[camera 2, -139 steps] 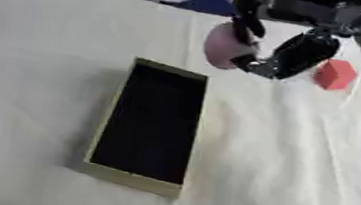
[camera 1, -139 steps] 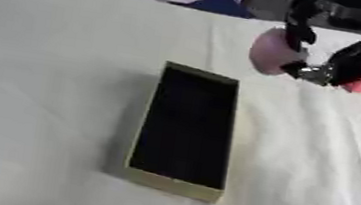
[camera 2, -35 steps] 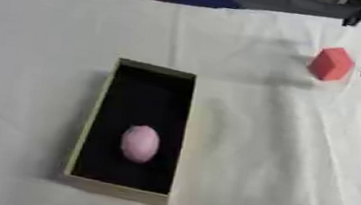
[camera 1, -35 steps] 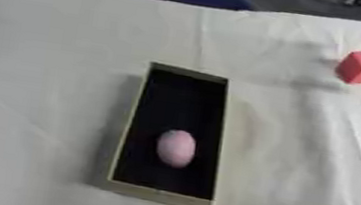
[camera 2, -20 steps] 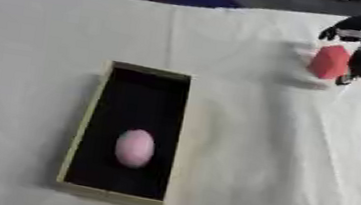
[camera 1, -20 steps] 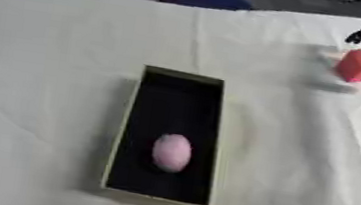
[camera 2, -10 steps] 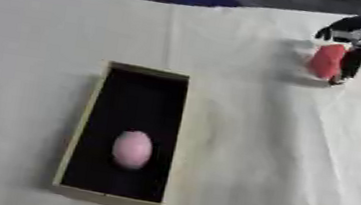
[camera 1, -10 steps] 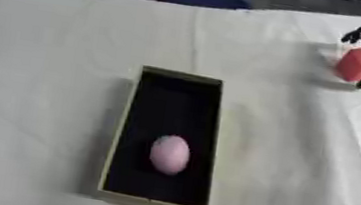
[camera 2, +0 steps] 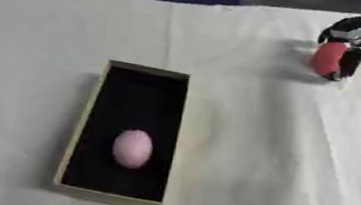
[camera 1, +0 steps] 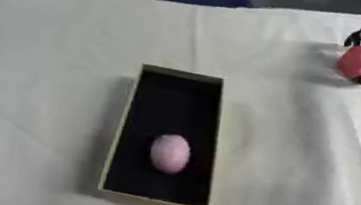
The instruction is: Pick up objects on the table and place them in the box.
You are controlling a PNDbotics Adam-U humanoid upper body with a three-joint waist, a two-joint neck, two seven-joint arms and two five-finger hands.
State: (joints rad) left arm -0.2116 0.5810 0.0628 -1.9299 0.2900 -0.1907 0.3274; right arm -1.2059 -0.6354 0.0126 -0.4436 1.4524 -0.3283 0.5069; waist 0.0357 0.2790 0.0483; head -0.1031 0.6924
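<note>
Red object [camera 2: 328, 58] sits at the far right of the table, well apart from the box; shape reads as a small block, rounded at this view, no more detail to be had. Right hand [camera 2: 351, 45] is on it: dark fingers [camera 2: 350, 61] curl down its right side and another dark part arcs over its top left, so the hand reads as closed around the red object. Whether the object is lifted clear of the cloth cannot be told; a shadow lies just to its left. Box [camera 1: 125, 117], long and narrow with tan walls and a black inside, lies lengthwise near the middle of the table. Pink egg-shaped object [camera 1: 170, 153] lies inside it, toward the near end, resting on the black floor, apart from both long walls. Judgement on progress: one item is in the box and counts as done; the red one is in the grasp stage and is not yet carried over. No other loose items show on the white tablecloth [camera 1: 41, 54], so the red object looks like the last. What is left: any lift still needed, carry across to the box, release inside, probably in the free far half. Left hand shows in neither view.
</note>
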